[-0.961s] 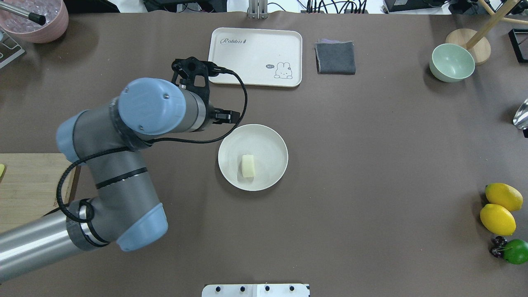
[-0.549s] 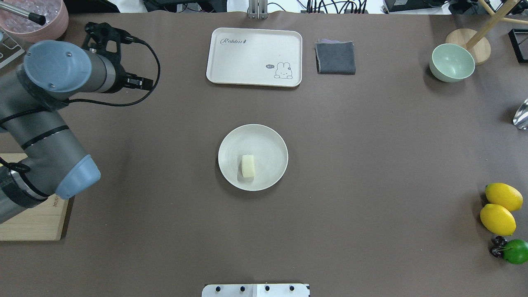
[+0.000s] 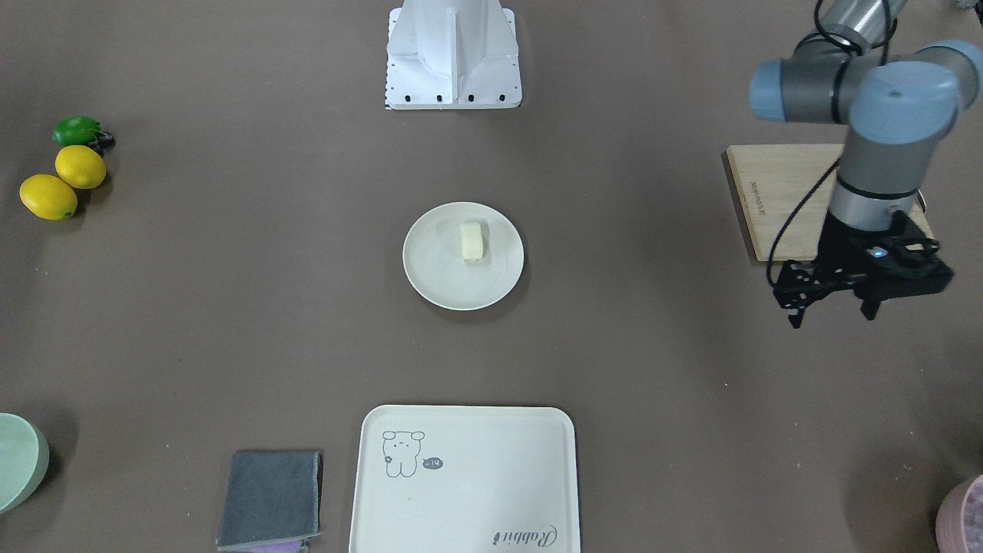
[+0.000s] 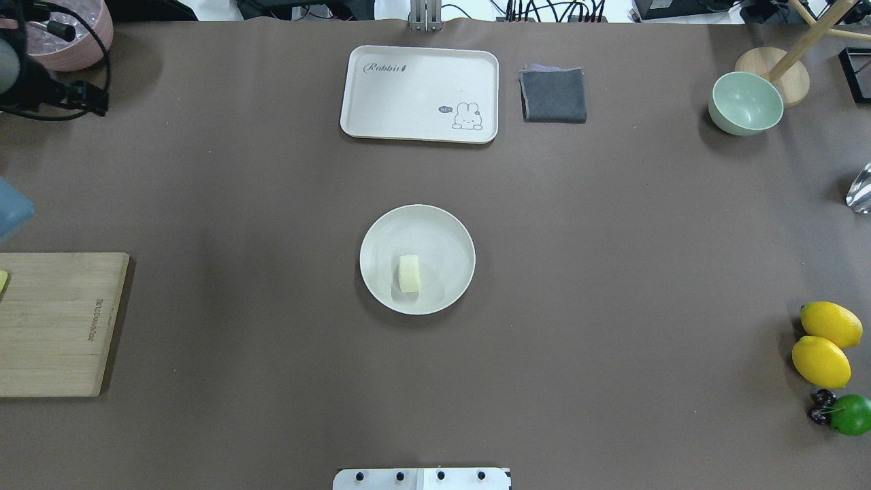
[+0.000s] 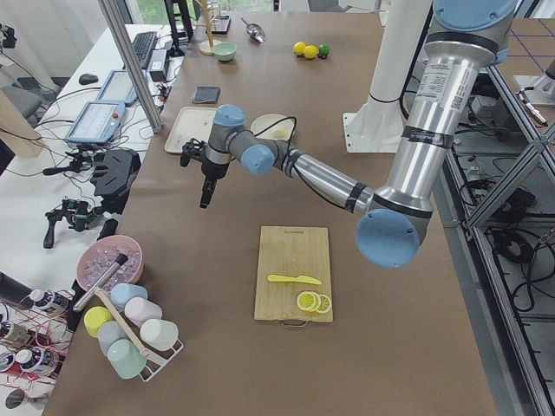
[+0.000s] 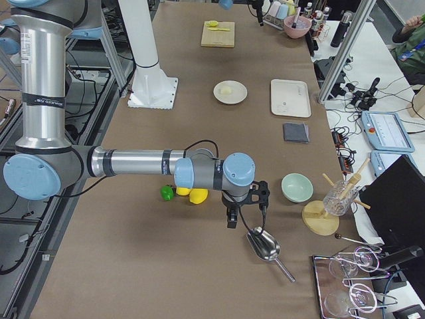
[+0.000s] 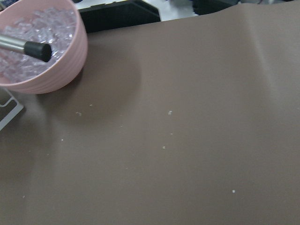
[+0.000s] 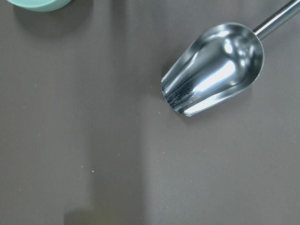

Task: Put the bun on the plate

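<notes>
Bun (image 4: 409,273), smooth matte loaf-shaped lump, on round shallow plate (image 4: 446,235); left pincer (image 3: 833,316) apparently agape, empty; right pincer (image 6: 232,222) state unclear.

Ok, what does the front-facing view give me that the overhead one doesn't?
Only front-facing: the left tool in full, fingers apart and empty, out past the cutting board. Only overhead: the whole green bowl, the wooden stand and a metal scoop's edge. Both: the bun lying on the plate, the tray, the grey cloth and the lemons.
</notes>
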You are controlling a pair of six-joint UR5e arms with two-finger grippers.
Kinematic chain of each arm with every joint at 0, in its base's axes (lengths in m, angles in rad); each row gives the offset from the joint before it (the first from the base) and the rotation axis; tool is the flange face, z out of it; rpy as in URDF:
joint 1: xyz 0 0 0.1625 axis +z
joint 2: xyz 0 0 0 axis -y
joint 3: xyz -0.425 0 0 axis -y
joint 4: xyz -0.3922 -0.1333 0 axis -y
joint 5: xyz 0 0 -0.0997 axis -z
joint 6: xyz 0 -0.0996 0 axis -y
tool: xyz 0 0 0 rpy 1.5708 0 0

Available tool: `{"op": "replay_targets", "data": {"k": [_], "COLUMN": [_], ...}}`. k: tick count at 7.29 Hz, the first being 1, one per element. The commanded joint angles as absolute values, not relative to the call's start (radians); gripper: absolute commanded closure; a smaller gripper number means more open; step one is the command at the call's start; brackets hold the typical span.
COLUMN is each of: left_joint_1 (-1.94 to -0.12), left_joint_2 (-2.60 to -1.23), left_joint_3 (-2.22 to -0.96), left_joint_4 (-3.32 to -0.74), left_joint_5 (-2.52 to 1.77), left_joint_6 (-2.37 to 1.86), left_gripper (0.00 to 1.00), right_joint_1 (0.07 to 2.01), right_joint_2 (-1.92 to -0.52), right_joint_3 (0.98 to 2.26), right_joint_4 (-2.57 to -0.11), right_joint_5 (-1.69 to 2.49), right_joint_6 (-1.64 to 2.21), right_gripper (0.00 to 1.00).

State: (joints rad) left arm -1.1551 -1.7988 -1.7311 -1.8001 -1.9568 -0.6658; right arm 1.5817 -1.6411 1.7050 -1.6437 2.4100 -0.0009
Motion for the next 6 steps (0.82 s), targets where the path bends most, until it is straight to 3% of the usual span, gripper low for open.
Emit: {"op": "replay_targets", "data": {"k": [1,3,6], "left_joint_1": [-1.395,-1.576,-1.631], "left_joint_2": [-1.639,-1.551,-1.490], "left_joint_3": [-1.733,-1.715,-1.718], "left_joint_4": [-1.808,-1.792,-1.787], "left_joint_5": [-2.208,-2.386,-2.459], "left_joint_6": [-0.372,-0.191,-0.183], "left_gripper": [0.02,0.02,0.02], "right_joint_1": [1.598,1.597,1.597], "right_joint_2": [-1.635,-1.634,-1.634], "right_joint_3": [1.741,1.740,1.741], "right_joint_4": [-1.707,-1.706,-1.686], "right_joint_5": [2.410,2.408,2.395], "right_joint_6": [-0.012,-0.011,-0.011], "right_gripper": [0.00,0.00,0.00]}}
